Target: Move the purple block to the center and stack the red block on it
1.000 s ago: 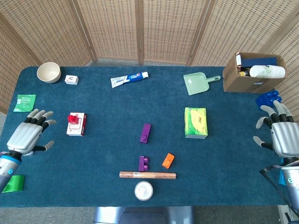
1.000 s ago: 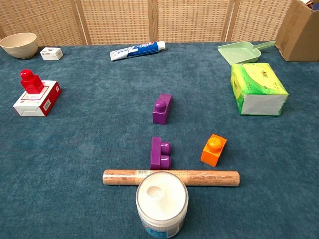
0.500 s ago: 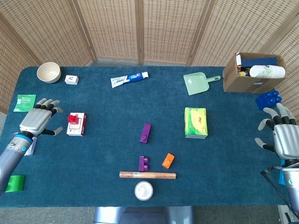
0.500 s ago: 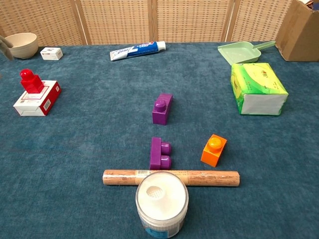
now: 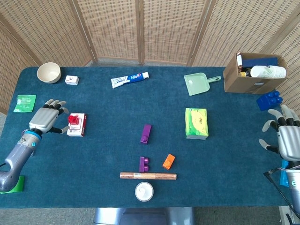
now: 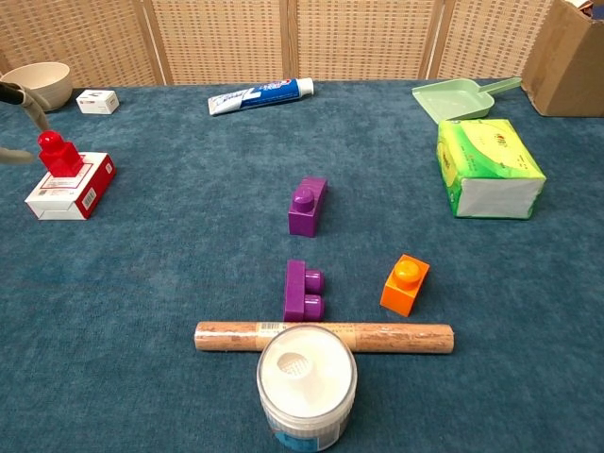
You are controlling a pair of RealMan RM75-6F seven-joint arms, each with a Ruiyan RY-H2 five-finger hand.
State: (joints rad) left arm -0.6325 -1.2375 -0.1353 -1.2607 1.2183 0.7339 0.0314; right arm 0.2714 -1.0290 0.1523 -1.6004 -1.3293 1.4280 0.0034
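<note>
- Nearest the robot, at the table's front edge: white-lidded jar (image 6: pixel 307 385), with a brown cylindrical stick (image 6: pixel 324 337) lying crosswise just behind it.
- Just beyond the stick: two-stud purple block (image 5: pixel 144 164) on its side, touching or nearly touching the stick; orange block (image 5: pixel 168 161) a little to its right, apart from both.
- Farther back, near the table's middle: purple block (image 5: pixel 146 133) with a single stud, resting alone on the blue cloth (image 5: pixel 112 122), untouched by either hand.
- Right of it: green box (image 5: pixel 196 123), well apart.
- At the far left: red block (image 5: pixel 72 119) perched on a red-and-white box (image 5: pixel 77 125); left hand (image 5: pixel 45 120) just beside it, fingers spread, holding nothing; contact with the block cannot be told.
- At the right edge: right hand (image 5: pixel 285 138), fingers apart, empty, near a blue block (image 5: pixel 269 99).
- Toward the back: toothpaste tube (image 5: pixel 130 79), green dustpan (image 5: pixel 198 84), cream bowl (image 5: pixel 48 72), small white box (image 5: pixel 71 80), cardboard box (image 5: pixel 253 72) at the far right corner.
</note>
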